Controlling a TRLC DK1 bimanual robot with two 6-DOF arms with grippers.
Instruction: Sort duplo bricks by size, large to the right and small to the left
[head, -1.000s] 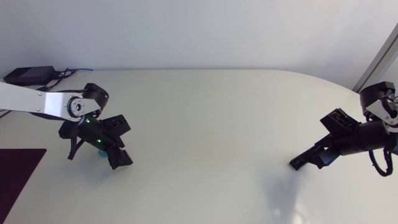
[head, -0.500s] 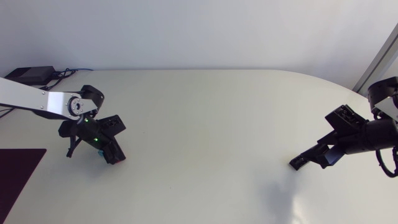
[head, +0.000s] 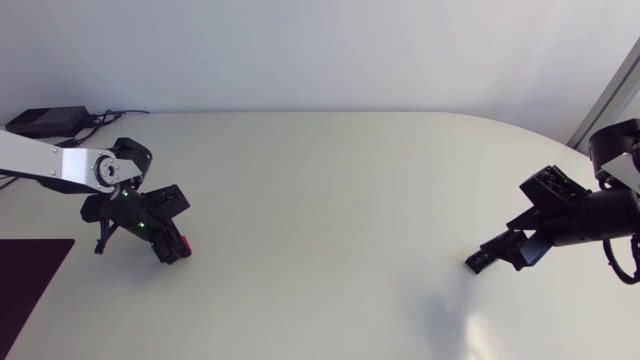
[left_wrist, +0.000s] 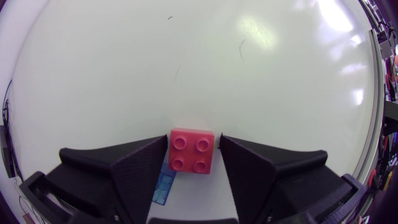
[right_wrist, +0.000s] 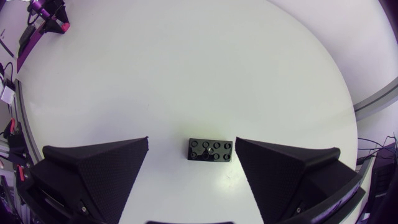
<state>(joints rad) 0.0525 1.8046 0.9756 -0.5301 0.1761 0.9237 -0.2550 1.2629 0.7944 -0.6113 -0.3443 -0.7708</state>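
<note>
Left side of table (head: 330, 200): left gripper (left_wrist: 194, 138) down low, red brick (left_wrist: 193, 151) in its gap, studs up. Touching on one side, thin pale sliver on the other. Clamped or merely bracketed: cannot tell. Also a blue brick (left_wrist: 165, 186), half hidden under that gripper, just beside the red.

Right side: right gripper (right_wrist: 192, 142) spread wide, touching nothing. Well below its fingers a black brick (right_wrist: 211, 150), eight studs, flat on the table. Well apart from both fingers.

Stage, as judged: small red roughly in its zone. Large black either about to be picked or already parked; unclear which.

Risks, as judged:
- Red, if only loosely held, could tip or spin out on a lift or slide.
- Blue, crowded in beside it, liable to be dragged or flicked along unnoticed. Could also wedge underneath and spoil a clean release.
- Closing on black from this height would only shut on air above it. Better to lower to it first.
</note>
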